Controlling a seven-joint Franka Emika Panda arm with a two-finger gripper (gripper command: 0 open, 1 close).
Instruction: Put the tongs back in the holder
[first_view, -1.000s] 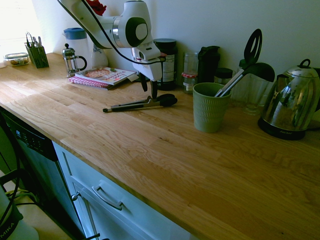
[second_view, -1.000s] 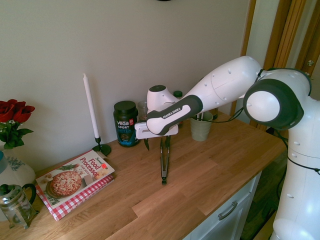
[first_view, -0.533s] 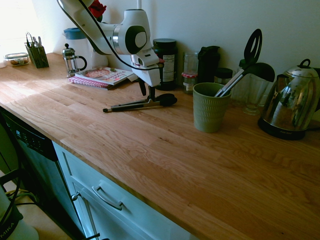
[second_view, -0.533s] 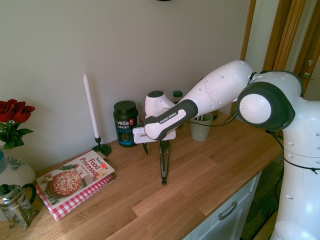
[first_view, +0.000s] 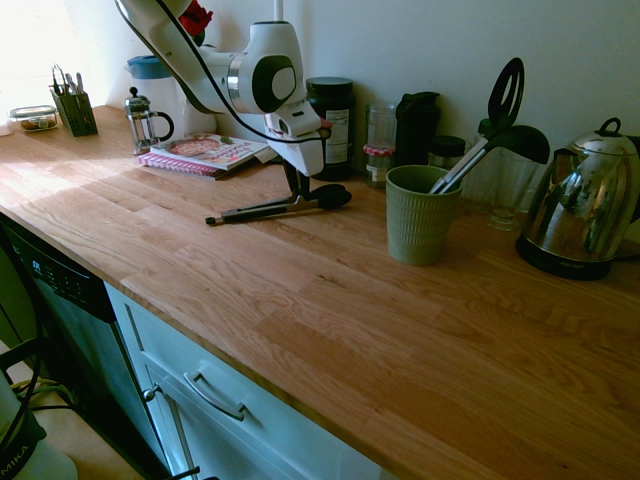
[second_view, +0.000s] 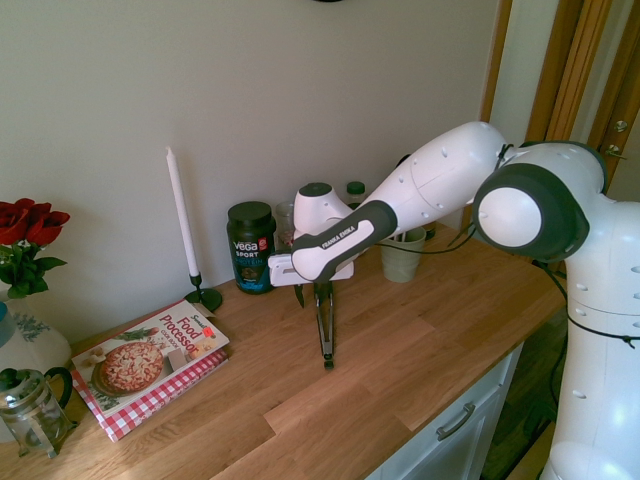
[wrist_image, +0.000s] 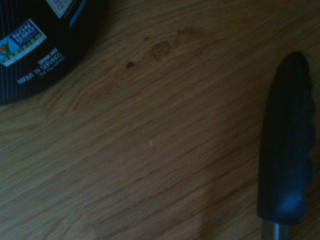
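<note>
Grey tongs (first_view: 270, 208) lie flat, left-to-right on the counter (first_view: 300, 300), black tips toward the cup (first_view: 419, 214), gripper (first_view: 300, 187) jaws closing across them.

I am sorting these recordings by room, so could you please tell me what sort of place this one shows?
Most likely a home kitchen: a long oak-plank wooden worktop carries a shiny steel electric kettle, a small glass French press and a pizza-cover cookbook.

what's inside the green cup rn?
Only a black slotted spoon and a black ladle show in the green cup, leaning out over its rim. The cup's bottom is hidden by its wall. The tongs lie on the counter outside it.
</note>
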